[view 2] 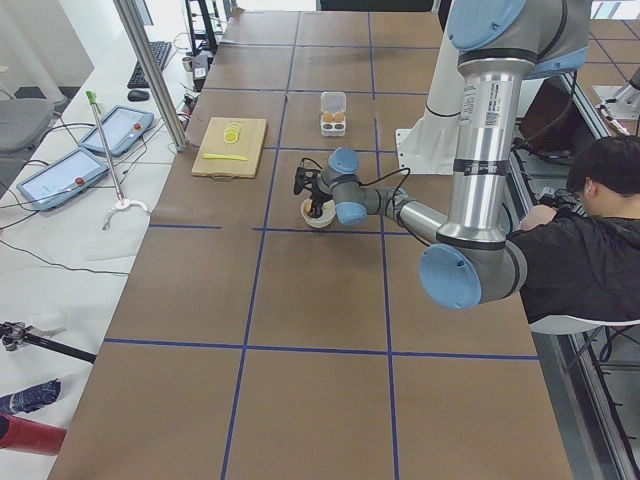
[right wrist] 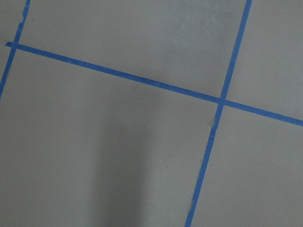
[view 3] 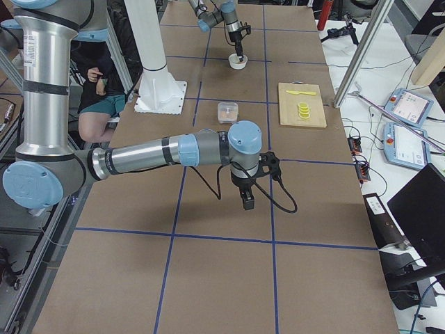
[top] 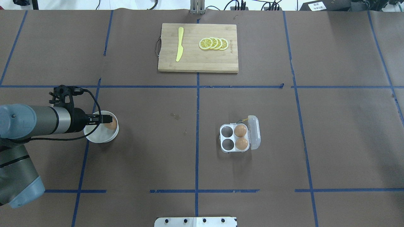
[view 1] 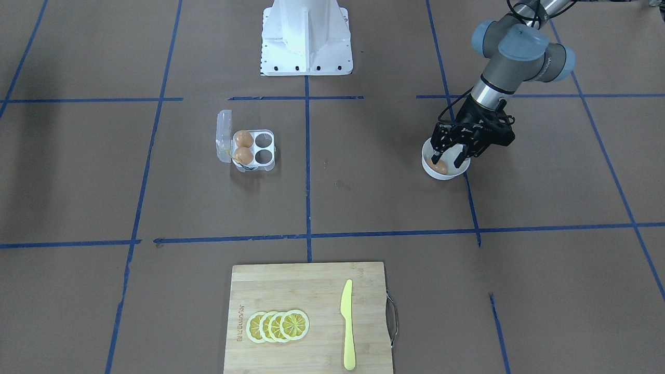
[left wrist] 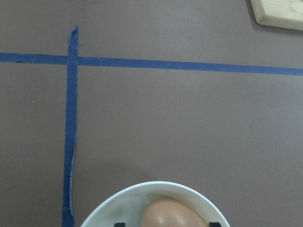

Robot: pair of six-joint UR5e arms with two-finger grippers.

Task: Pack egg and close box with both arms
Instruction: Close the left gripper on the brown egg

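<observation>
The fingers [view 1: 460,156] of the left gripper [view 1: 447,162] stood open down inside the white bowl [view 1: 453,175], 1 on each side of the egg [view 1: 441,168], with hold of nothing. The left wrist camera made that plainer. 2 black tips just showed at its bottom edge, each clear of the egg lying in the bowl between them. From overhead the gripper lay across the bowl and covered part of the egg, so the gap could not be read there.

The box [view 1: 258,150] sat well apart from the bowl, on the other side of the centre tape line. Its lid [view 1: 223,136] was open and stood up along 1 side. 2 packed eggs [view 1: 243,139] filled the cells next to the lid, and the other 2 cells were empty. A bit of yellow string [top: 241,120] by the hinge was too small to follow.

The right gripper [view 3: 248,202] showed only in the right side view, hanging over the table away from the box. Its own wrist camera caught brown paper and blue tape and none of its fingers, so I could not tell whether it was open or closed.

The cutting board [view 1: 311,291], with lemon slices [view 1: 278,326] and a yellow knife [view 1: 347,327], was cut to 1 corner in the left wrist view.
</observation>
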